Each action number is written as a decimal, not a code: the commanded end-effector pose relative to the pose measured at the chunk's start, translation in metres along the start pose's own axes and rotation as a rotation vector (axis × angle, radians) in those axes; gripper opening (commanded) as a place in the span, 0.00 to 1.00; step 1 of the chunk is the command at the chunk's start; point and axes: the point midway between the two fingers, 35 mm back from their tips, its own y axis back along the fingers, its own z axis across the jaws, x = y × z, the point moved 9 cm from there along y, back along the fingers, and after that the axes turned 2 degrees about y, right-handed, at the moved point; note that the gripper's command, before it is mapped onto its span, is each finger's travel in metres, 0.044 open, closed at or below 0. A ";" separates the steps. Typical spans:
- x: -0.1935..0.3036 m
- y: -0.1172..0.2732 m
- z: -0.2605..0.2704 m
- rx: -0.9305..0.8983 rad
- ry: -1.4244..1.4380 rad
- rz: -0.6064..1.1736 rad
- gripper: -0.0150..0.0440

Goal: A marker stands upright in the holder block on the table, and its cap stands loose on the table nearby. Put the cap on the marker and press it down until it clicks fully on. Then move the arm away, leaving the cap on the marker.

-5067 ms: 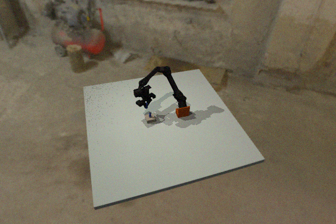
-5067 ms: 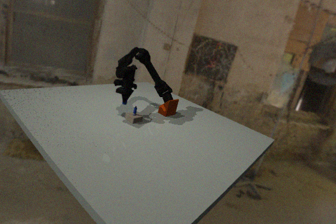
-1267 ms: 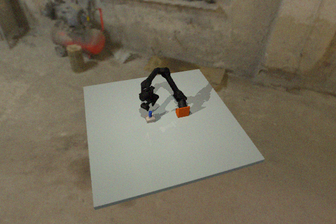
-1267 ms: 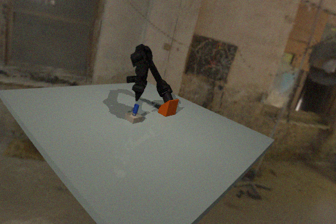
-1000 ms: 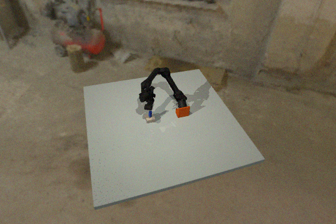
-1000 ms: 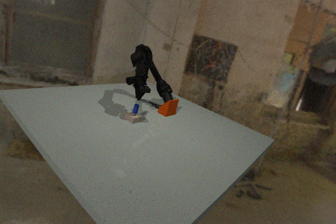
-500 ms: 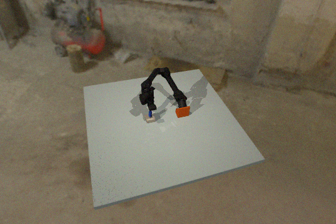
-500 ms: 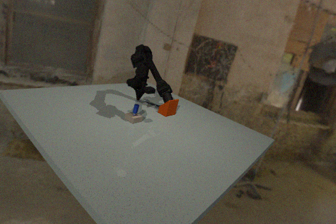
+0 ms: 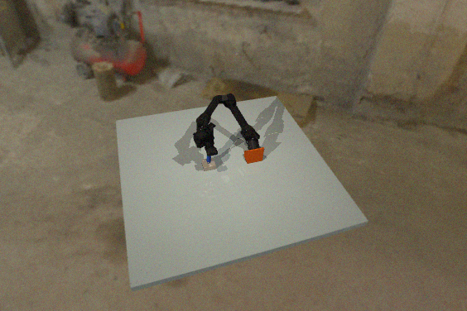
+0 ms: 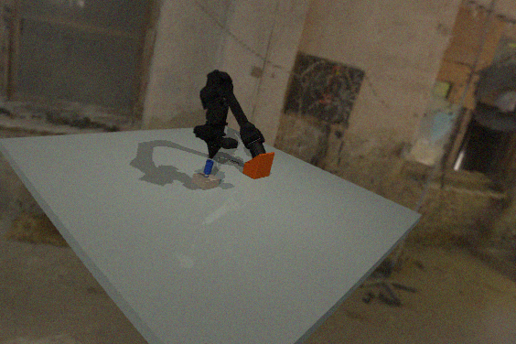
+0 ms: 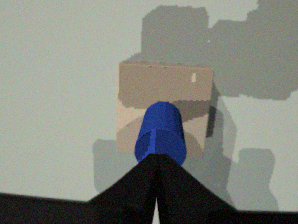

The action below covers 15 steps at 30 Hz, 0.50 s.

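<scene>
The blue cap (image 9: 209,159) (image 10: 209,167) (image 11: 161,120) sits upright over the marker in the tan holder block (image 9: 210,167) (image 10: 207,183) (image 11: 165,82). The marker itself is almost wholly hidden under the cap, and I cannot tell whether the cap is fully seated. My gripper (image 10: 211,156) (image 11: 157,162) is shut with its fingertips together and nothing between them. The tips are right at the cap's top, over its near edge in the wrist view; whether they touch it is not clear.
An orange wedge-like block (image 9: 254,155) (image 10: 259,166) stands on the pale table (image 9: 248,217) (image 10: 256,249) by the arm's base, to the right of the holder in the top and exterior views. The arm's shadow falls around the holder.
</scene>
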 end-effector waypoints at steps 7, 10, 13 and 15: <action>0.001 -0.014 -0.001 0.006 0.005 -0.004 0.25; 0.001 -0.019 -0.001 0.006 0.004 -0.004 0.25; 0.000 -0.022 -0.001 0.006 0.004 -0.004 0.25; -0.001 -0.017 0.000 -0.001 -0.002 -0.006 0.25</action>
